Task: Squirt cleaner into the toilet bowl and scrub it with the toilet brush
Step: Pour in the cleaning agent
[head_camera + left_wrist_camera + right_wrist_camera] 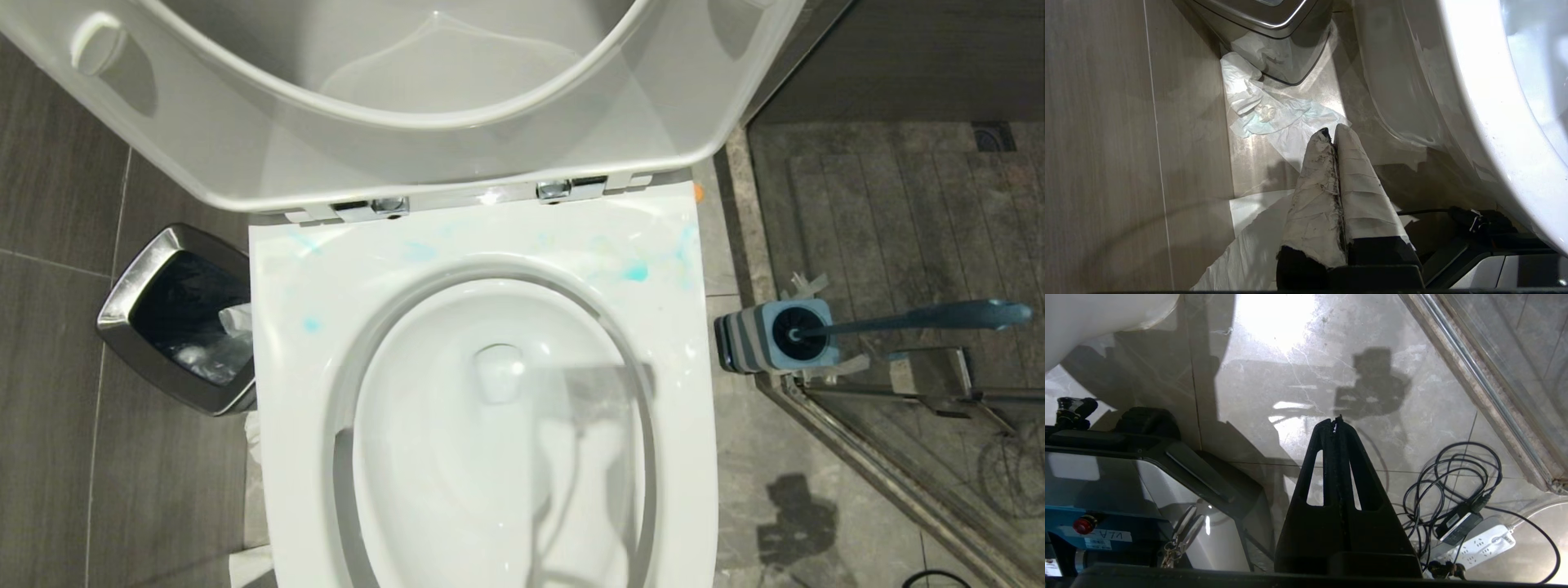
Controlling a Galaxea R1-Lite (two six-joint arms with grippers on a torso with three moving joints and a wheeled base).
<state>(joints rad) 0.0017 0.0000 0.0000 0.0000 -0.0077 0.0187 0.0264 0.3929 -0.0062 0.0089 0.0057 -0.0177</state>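
Head view only: toilet bowl (482,425) with lid raised, cleaner (635,272) smeared turquoise on its far rim; toilet brush (898,318) stands in its holder (763,336) at right. Wrist views only: left gripper (1329,134) and right gripper (1336,421), both pressed together, empty, over floor.

The toilet bowl (286,343) fills the centre of the head view, its raised lid (245,155) across the top and cleaner (635,271) smeared on the rim's upper right. A bin (131,286) stands just beside it at middle left. At middle right the brush (898,318) sits in its holder (747,339), handle running toward the right edge.
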